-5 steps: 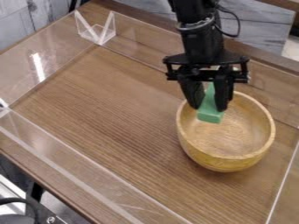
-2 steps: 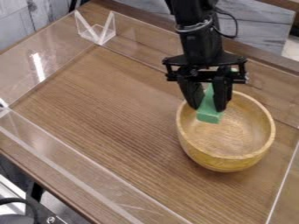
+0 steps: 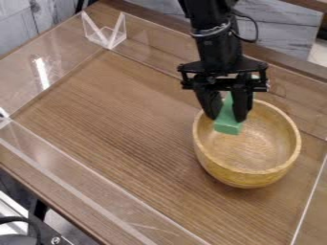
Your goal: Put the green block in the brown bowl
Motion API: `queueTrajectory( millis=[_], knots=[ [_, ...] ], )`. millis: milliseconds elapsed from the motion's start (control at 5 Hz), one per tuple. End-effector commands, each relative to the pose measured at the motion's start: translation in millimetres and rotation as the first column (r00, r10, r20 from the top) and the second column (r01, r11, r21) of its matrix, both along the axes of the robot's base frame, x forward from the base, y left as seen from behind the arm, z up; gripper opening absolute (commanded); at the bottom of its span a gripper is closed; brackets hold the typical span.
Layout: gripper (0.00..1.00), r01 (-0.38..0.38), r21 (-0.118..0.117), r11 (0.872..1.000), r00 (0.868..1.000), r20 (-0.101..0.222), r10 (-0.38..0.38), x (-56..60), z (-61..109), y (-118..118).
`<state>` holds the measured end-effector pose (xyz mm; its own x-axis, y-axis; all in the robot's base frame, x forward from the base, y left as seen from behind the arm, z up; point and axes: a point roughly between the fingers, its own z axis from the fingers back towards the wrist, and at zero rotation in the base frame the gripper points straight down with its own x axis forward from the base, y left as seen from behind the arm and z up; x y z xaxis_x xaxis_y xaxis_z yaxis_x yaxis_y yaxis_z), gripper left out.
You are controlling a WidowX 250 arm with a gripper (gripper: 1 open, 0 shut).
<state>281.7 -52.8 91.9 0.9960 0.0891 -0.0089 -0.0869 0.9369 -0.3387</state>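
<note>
A: Anything move since the earlier frame?

B: Only slightly. The black gripper (image 3: 225,100) and the green block (image 3: 228,118) had shifted a little left, and the brown bowl (image 3: 247,144) sat where it had been a second before

A: Fingers?

B: Two black fingers (image 3: 208,99) pointed steeply down and were pinched on the upper end of the green block, one on each side. Not spread wide, not pressed together, just closed onto the block's width

A: Where was the block?

B: Held in the gripper, hanging on end with a slight tilt, over the back left part of the bowl. Its lower end dipped below the rim line, inside the bowl's opening. Couldn't tell whether it touched the inner wall or the bottom

A: Bowl?

B: Light tan wood, thick wall, grain visible, upright on the wooden tabletop (image 3: 115,115) toward the right side of the view. Only the block's end was inside it

A: Anything else?

B: The black arm (image 3: 211,29) came down from the top of the frame. A clear plastic barrier (image 3: 57,67) ran along the table's left and near edges, and a small clear plastic stand (image 3: 103,31) sat at the back left, well apart from the bowl
</note>
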Motion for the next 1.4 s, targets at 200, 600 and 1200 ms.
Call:
queueTrajectory(
  millis=[200, 600, 1200],
  knots=[
    [0.00, 0.013, -0.008, 1.000, 0.998, 0.061, -0.012, 12.7, 9.8, -1],
    [0.00, 0.029, -0.012, 1.000, 0.998, 0.056, -0.028, 14.6, 4.7, -3],
    [0.00, 0.045, -0.016, 0.999, 0.998, 0.043, -0.045, 15.7, -0.8, -6]
  ],
)
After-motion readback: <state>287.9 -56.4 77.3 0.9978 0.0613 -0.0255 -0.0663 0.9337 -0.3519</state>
